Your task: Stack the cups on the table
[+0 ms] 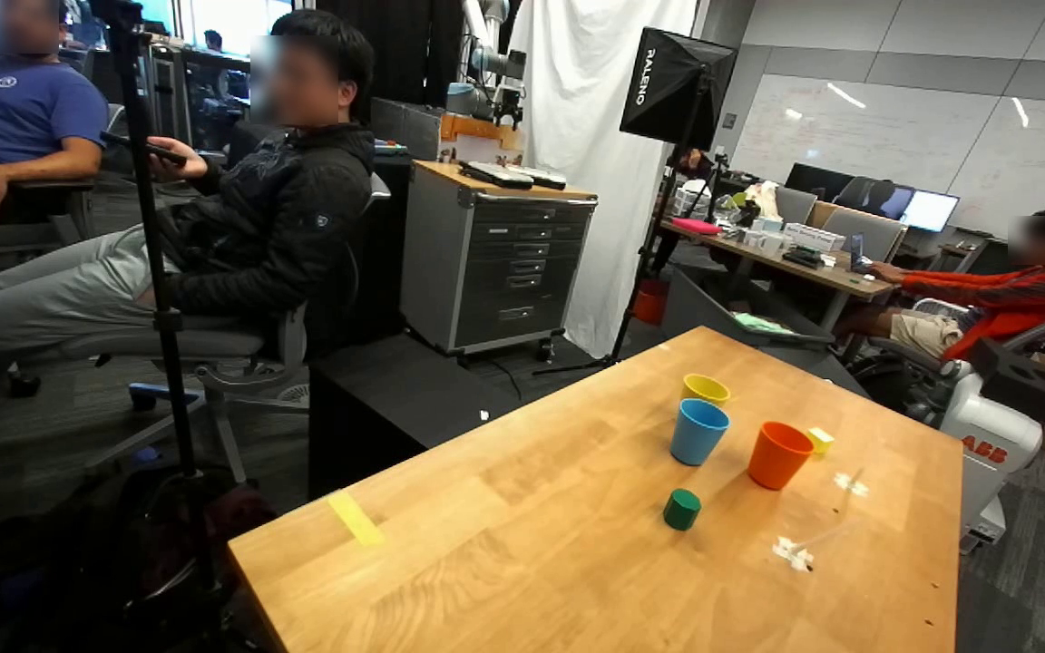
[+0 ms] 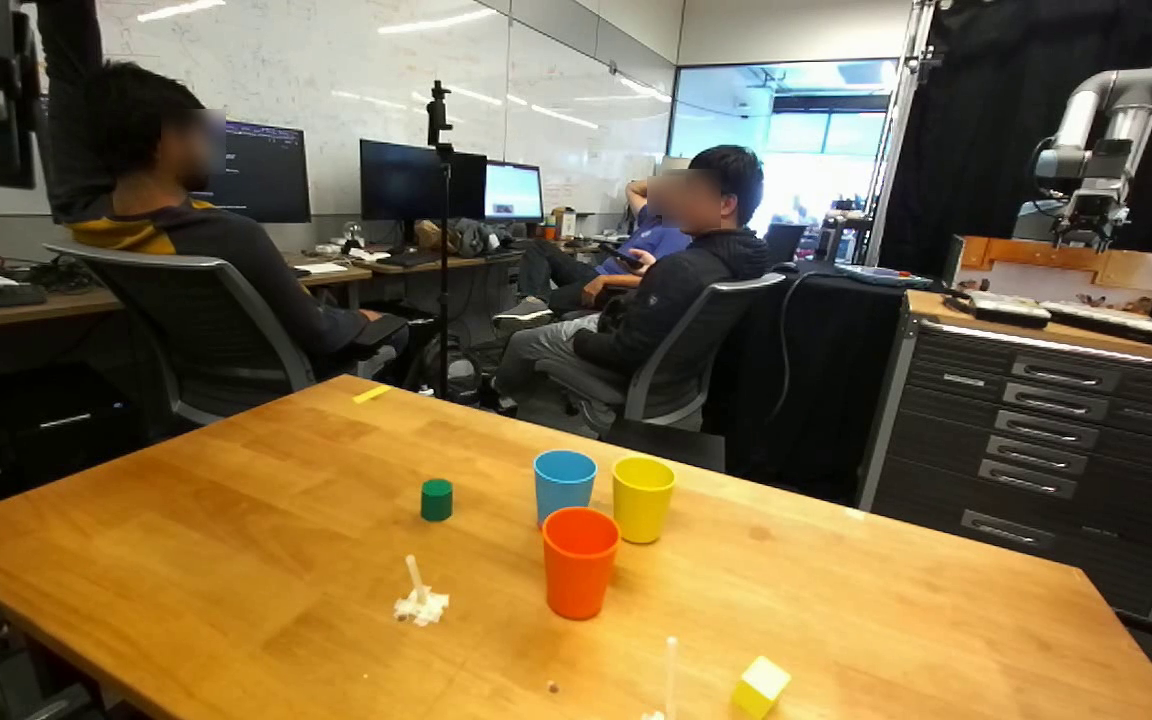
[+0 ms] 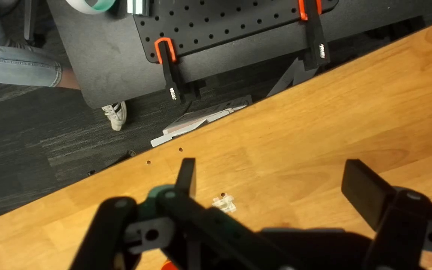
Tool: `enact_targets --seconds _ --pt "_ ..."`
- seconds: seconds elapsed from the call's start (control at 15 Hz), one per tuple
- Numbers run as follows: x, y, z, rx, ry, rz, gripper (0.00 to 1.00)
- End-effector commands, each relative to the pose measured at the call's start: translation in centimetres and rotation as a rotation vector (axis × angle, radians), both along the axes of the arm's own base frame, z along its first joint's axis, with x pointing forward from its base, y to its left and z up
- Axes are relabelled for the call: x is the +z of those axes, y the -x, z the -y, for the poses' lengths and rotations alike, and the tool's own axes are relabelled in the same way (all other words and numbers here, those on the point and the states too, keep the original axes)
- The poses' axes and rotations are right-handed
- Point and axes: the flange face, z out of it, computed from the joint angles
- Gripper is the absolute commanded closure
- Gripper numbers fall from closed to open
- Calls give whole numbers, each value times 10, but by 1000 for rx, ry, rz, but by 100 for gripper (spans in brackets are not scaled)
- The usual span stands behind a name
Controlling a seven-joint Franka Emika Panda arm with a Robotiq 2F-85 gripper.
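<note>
Counting up now, and I've got nothing stacked: the blue cup (image 1: 698, 435), the orange-red cup (image 1: 776, 458) and the yellow cup (image 2: 642, 505) stand upright on the wooden surface (image 1: 504, 580), a close cluster, and taking both exterior views together I see gaps between all three. So the whole job is ahead, I'd judge: two cups to pick up, one after another, to build on the third. My claw (image 3: 274, 183) is spread wide, gripping nothing. There's an orange-red sliver (image 3: 169, 266) low in the wrist view, probably that cup's rim, but the claw hides too much to swear to it! A green block (image 1: 682, 511) stands nearby, no part of this stack. On to the lettering: RALENO in white capitals on the black light box (image 1: 675, 89), ABB in red on the white machine (image 1: 985, 417) beyond the edge. The clamps (image 3: 168, 73) in the wrist view carry pale marks too small for me to read, and the whiteboard (image 2: 276, 60) scrawl beats me too.
</note>
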Motion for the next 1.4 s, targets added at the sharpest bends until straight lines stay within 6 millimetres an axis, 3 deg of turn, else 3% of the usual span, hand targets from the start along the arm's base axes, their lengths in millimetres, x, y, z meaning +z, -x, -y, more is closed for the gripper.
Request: enact_targets --seconds 0.0,0.33,0.73,0.93,1.07,1.27,1.33 --pt "-5 -1 6 -23 -13 22 0" --pt "6 -27 42 -96 7 176 0" --pt "18 -53 111 -193 36 378 0" --pt "15 -66 141 -229 37 446 0" --pt "12 -71 147 -239 8 434 0" --pt "16 -70 134 -220 -4 417 0" --pt "5 -67 141 -243 9 408 0"
